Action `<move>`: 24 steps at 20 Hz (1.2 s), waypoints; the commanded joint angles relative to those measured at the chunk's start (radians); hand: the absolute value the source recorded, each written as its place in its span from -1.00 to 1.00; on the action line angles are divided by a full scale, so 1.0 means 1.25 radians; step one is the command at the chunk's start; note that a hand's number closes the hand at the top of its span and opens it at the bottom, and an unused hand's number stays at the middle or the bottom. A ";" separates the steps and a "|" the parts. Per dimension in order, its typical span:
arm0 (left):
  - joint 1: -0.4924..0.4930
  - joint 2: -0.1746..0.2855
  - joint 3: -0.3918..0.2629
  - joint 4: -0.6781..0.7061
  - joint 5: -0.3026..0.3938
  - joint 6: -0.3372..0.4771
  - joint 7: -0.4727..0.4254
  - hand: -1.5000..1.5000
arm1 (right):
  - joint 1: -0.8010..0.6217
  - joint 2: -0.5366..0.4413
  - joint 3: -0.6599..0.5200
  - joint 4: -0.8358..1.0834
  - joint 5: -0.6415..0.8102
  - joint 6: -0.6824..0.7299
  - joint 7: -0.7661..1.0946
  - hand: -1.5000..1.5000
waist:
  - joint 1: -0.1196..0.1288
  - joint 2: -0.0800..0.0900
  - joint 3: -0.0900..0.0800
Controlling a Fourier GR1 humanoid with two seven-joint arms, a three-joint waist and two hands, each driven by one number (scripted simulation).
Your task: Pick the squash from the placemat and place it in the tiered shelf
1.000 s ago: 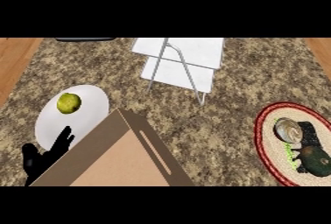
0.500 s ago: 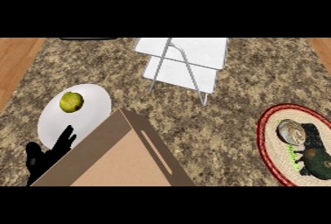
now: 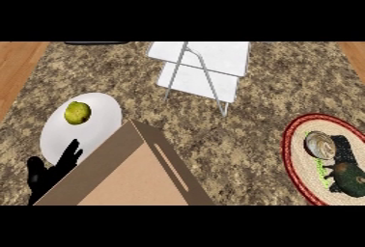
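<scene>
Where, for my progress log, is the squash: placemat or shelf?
On the placemat: the squash lies inside its red rim; shelf tiers look bare.

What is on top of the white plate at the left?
One yellow-green fruit lies on the white plate. A brown box and the left robot hand cover the plate's lower edge.

The worktop (image 3: pixel 271 96) is brown and speckled like stone, and it fills most of the view. Several things sit right on it. A white plate (image 3: pixel 100 125) lies at the left side. A white tiered shelf (image 3: pixel 206 60) stands at the far edge, near the middle, well apart from the plate. A round woven placemat (image 3: pixel 299 159) with a red rim lies at the right side, and the view's edge cuts part of it off. A big brown box (image 3: pixel 128 178) sits at the near edge, just beside the plate.
</scene>
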 commanded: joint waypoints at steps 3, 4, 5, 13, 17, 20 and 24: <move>-0.146 -0.022 0.032 0.063 0.050 -0.040 0.057 0.00 | -0.051 0.029 0.049 0.043 0.077 -0.023 0.049 -1.00 | -0.014 0.014 -0.023; -0.107 -0.023 0.025 0.024 0.049 -0.038 0.058 0.00 | -0.058 0.040 0.054 0.022 0.093 -0.037 0.068 -1.00 | -0.010 0.011 -0.023; -0.104 -0.036 0.021 0.034 0.045 -0.035 0.048 0.00 | -0.069 0.040 0.063 0.027 0.100 -0.031 0.084 -1.00 | -0.009 0.012 -0.023; -0.101 -0.032 0.031 0.009 0.026 -0.031 0.074 0.00 | -0.080 0.099 0.094 0.115 0.165 -0.061 0.034 -1.00 | -0.012 0.011 -0.022; -0.118 -0.040 0.043 0.037 0.029 -0.047 0.064 0.00 | -0.116 0.115 0.127 0.149 0.219 -0.074 0.061 -1.00 | -0.011 0.013 -0.023; -0.100 -0.038 0.037 0.029 0.030 -0.051 0.061 0.00 | -0.121 0.118 0.124 0.151 0.241 -0.080 0.082 -1.00 | -0.013 0.011 -0.023; -0.139 -0.039 0.044 0.074 0.035 -0.041 0.058 0.00 | -0.118 0.135 0.129 0.207 0.273 -0.110 0.012 -1.00 | -0.023 0.013 -0.023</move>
